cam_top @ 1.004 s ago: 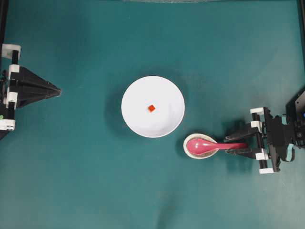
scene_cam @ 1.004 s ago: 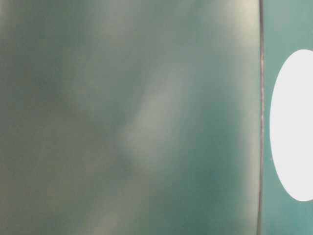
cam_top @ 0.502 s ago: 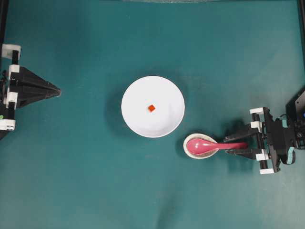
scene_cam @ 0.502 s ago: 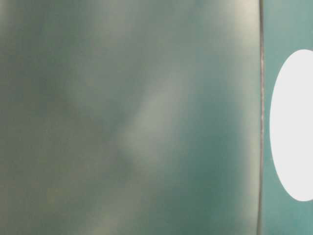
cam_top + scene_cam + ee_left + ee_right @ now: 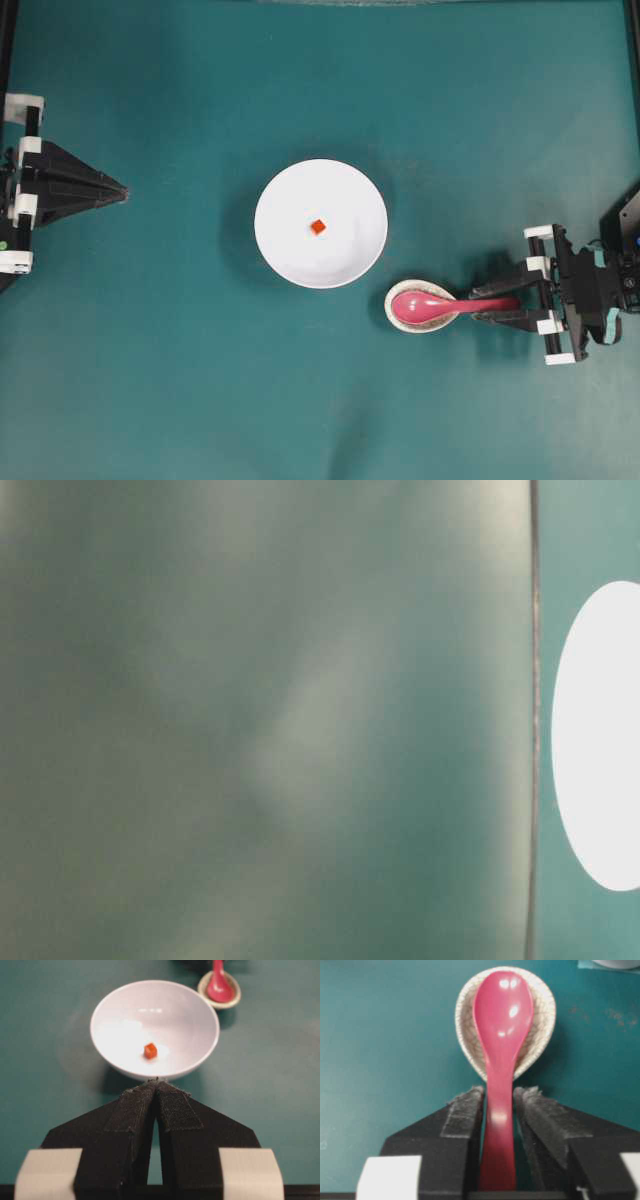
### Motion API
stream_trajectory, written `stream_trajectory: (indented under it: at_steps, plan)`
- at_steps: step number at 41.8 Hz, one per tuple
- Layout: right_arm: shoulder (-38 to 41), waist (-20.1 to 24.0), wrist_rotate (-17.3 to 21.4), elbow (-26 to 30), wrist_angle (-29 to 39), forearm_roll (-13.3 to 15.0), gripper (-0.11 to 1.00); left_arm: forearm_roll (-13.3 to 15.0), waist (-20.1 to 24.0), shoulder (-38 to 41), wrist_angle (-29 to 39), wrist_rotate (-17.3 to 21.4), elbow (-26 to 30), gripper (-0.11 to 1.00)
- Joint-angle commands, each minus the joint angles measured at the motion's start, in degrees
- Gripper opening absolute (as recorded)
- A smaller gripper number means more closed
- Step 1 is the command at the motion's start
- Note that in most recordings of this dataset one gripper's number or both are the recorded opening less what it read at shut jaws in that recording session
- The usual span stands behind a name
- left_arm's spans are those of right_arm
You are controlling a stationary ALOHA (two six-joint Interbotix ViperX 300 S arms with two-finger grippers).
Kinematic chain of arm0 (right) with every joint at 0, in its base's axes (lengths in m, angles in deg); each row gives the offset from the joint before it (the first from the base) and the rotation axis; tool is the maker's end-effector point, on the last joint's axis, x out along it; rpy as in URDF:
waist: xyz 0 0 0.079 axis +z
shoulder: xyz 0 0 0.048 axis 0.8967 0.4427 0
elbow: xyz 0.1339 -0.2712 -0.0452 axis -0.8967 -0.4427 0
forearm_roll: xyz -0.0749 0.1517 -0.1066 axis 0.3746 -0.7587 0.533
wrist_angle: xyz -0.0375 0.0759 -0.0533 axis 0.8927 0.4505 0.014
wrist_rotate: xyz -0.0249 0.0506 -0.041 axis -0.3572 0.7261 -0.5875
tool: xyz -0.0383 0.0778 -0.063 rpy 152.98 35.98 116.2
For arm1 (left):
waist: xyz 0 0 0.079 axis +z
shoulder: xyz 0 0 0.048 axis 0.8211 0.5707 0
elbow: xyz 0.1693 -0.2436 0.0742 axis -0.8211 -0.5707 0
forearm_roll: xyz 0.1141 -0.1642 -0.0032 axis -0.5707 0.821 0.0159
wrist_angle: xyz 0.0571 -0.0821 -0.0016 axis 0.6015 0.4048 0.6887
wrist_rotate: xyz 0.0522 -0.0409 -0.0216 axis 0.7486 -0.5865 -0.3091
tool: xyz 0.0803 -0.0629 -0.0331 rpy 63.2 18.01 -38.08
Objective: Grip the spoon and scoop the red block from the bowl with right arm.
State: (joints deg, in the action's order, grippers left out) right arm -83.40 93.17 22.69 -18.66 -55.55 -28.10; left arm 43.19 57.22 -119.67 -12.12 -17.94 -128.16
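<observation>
The pink spoon (image 5: 440, 305) lies with its scoop in a speckled rest, its handle pointing right. My right gripper (image 5: 477, 305) straddles that handle. In the right wrist view the spoon (image 5: 502, 1015) runs between the pads of the right gripper (image 5: 499, 1092), with a thin strip of teal showing on each side, so the jaws are open and close to the handle. The red block (image 5: 318, 227) sits near the middle of the white bowl (image 5: 275, 200). My left gripper (image 5: 122, 188) is shut and empty at the far left, pointing at the bowl (image 5: 120, 1015) and block (image 5: 150, 1050).
The speckled off-white spoon rest (image 5: 400, 318) stands just right of and below the bowl, apart from it. The teal table surface surrounds everything. The table-level view is a blur with only a white shape (image 5: 600, 730) at its right edge.
The right gripper's fingers have drawn closer together around the spoon handle. The spoon, bowl, block and left arm have not moved.
</observation>
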Motion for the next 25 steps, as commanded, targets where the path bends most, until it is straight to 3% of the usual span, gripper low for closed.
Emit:
stream_trajectory:
  at_steps: [1,10,25]
  plan:
    - [-0.97,0.18,-0.09,0.26,-0.79,0.0,0.33,-0.18,0.09,0.44,-0.35,0.0,0.62,0.0]
    - [-0.97,0.18,-0.09,0.35,-0.79,0.0,0.26,-0.09,0.09,0.44,-0.26,0.0,0.62,0.0]
    - [-0.97,0.18,-0.09,0.44,-0.79,0.0,0.26,-0.18,0.09,0.44,-0.26,0.0,0.53,0.0]
